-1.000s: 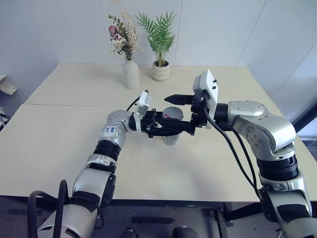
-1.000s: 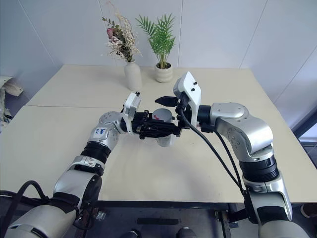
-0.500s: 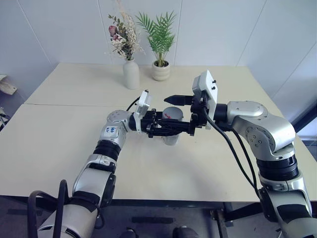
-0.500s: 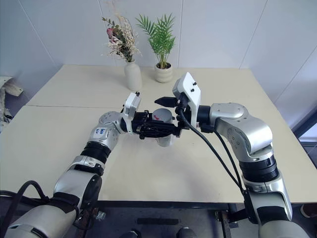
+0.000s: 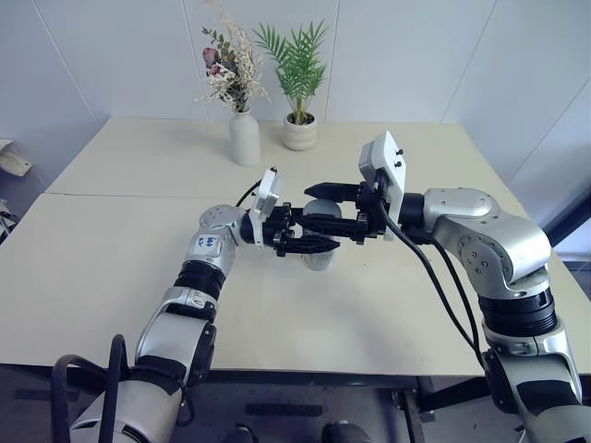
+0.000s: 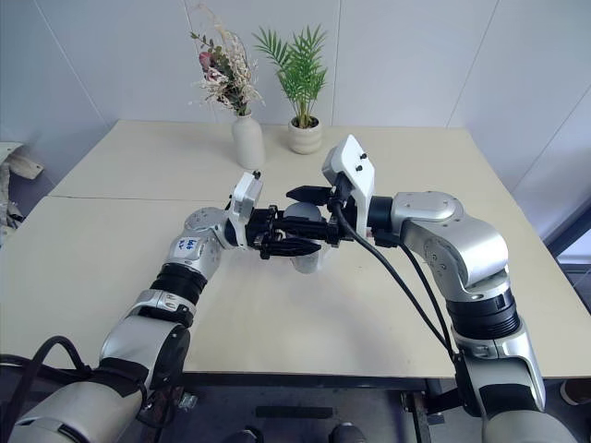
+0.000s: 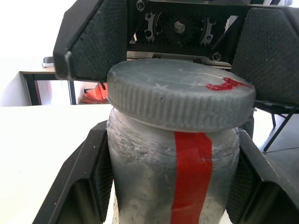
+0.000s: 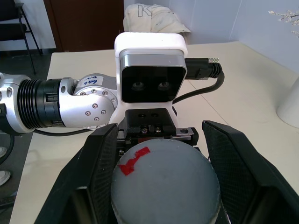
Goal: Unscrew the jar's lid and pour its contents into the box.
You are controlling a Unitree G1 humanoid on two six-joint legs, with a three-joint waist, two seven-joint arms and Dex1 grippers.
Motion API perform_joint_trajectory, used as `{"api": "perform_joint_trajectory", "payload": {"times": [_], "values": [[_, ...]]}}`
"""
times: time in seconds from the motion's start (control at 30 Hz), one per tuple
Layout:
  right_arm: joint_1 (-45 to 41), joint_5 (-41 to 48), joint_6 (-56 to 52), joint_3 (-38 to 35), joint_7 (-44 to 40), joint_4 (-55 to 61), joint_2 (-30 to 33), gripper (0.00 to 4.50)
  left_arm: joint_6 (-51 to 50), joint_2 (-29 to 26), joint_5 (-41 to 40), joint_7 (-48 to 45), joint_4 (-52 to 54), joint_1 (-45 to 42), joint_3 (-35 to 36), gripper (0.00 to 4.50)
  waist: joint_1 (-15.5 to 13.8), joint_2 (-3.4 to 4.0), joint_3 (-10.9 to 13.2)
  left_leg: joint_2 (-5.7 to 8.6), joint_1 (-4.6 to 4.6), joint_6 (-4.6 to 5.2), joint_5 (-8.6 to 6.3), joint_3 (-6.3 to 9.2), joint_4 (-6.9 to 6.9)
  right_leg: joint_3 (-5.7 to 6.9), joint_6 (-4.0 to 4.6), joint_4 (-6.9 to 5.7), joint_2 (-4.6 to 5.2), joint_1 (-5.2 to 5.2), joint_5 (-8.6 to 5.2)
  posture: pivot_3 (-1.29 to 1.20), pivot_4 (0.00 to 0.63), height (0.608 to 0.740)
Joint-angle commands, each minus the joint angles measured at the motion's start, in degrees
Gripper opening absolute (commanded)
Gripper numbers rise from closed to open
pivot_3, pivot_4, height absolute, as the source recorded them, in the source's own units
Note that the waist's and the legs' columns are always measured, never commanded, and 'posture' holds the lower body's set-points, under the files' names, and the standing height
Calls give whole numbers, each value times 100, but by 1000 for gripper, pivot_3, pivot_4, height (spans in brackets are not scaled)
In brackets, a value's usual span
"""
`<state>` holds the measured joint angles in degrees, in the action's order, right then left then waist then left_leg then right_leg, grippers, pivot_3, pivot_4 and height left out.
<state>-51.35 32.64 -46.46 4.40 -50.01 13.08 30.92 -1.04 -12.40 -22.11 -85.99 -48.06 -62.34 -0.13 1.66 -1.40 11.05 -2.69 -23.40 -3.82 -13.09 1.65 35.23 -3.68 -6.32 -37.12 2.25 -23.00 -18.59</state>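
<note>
Right gripper has just closed. A second ago and half a second ago its two black fingers stood wide apart, one on each side of the flat round grey screw lid; now both pads sit against the lid's ribbed edge from opposite sides. Neither arm has shifted in between; only the fingers came in.

Left gripper is unchanged: narrow, clamped on the body of the small clear cylindrical jar with the red label strip, just below the lid. Jar is held upright above the pale bench, between the two grippers, with its base well clear of the surface.

Lid is on the jar, seated level as far as the left wrist view shows, red mark facing up. So unscrewing hasn't begun; this is the grip that sets it up.

My read: the next move is a twist of the right wrist against the left gripper's hold. Risk is the jar body slipping in the left grip, since the clear wall looks smooth.

Contents aren't discernible through the scuffed jar wall. I can't pick out the transparent box in these views. White ceramic vase with dried flowers and the potted green plant stand at the back of the bench, well apart from the work.
</note>
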Motion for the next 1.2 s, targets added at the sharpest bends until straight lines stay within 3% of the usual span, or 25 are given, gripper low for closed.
{"api": "perform_joint_trajectory", "payload": {"times": [0.03,1.2], "values": [[-150,-1,112,-70,-93,48,93,2558,60,-13,-14,-305,106,-79,17,2598,0,0,0,0,0,0,0,0,0,0,0,0,0,0,0,0,150,740],[-932,50,312,-467,-274,-416,298,2558,55,136,-65,-289,283,143,17,2598,0,1,0,0,-1,0,0,0,0,0,0,1,0,0,0,0,150,740]]}}
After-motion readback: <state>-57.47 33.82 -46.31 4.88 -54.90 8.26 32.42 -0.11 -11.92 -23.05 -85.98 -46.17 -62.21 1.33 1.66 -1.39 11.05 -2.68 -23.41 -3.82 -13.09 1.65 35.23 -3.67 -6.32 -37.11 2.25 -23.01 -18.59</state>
